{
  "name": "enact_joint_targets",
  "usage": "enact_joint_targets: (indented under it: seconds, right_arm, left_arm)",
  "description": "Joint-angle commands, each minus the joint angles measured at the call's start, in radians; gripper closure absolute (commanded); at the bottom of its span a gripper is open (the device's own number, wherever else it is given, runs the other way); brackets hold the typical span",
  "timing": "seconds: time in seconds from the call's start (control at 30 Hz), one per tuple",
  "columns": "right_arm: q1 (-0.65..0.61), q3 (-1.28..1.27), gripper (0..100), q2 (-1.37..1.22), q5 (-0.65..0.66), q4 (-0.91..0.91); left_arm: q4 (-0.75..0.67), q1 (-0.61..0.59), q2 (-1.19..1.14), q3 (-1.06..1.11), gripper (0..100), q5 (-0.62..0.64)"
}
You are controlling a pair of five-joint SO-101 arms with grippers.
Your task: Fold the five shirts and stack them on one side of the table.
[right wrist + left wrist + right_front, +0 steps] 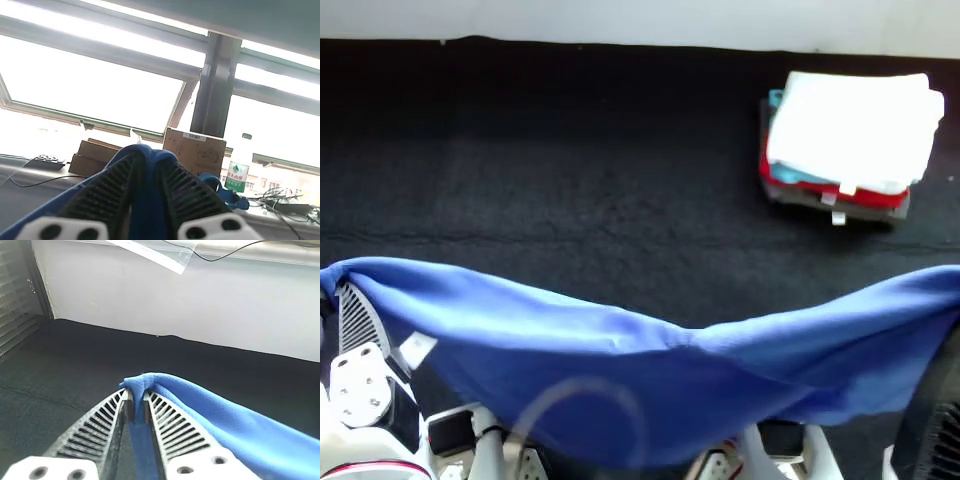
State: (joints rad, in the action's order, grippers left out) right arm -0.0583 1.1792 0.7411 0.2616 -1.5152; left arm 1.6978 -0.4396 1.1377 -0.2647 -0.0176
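Black felt-like cloth (570,170) is being used as the table covering, and it is being bounded at the far edge by a plain white wall (620,18).

A large blue knit shirt (650,375) is being held up off the near part of the table, stretched between the two arms. Its upper edge is being pulled high at both ends and is sagging in the middle. One end of the blue shirt (225,425) is being pinched by the left gripper (137,392), whose white ribbed fingers (95,430) are being kept narrow, with a fold of cloth bunched at the tips. The other end (145,210) is being clamped in the same way by the right gripper (150,159), which is being pointed upward, with cloth draped over its black fingertips.

At the far right of the table, well apart from the blue shirt, a stack of folded shirts (850,130) is being kept. It is being topped by a white one (855,115), with a teal layer (790,175), a red layer (870,197) and a dark grey layer (800,195) underneath.

Beyond the right gripper, large bright windows (90,90), brown cardboard boxes (195,150) and a clear plastic bottle (239,167) are being shown on a ledge.
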Motion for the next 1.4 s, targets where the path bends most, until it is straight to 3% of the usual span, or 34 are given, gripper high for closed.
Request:
enact_joint_targets:
  seconds: [0.0, 0.63, 0.93, 1.17, 1.37]
  right_arm:
    - [0.013, -0.007, 99.3, -0.012, 0.054, 0.07]
    - [0.012, -0.007, 99.3, 0.03, 0.057, 0.033]
    - [0.005, -0.257, 99.3, -0.128, 0.055, 0.038]
    - [-0.028, -0.618, 99.3, -0.361, 0.035, 0.378]
    - [-0.025, -0.67, 99.3, -0.579, 0.04, 0.558]
  left_arm:
    - [-0.025, -0.008, -0.005, -0.007, 99, 0.006]
    - [-0.017, -0.012, 0.001, -0.131, 99, 0.011]
    - [-0.18, -0.008, -0.005, 0.255, 99, 0.008]
    - [-0.496, 0.015, -0.088, 0.585, 99, 0.008]
    - [-0.529, 0.091, -0.49, 0.383, 99, 0.005]
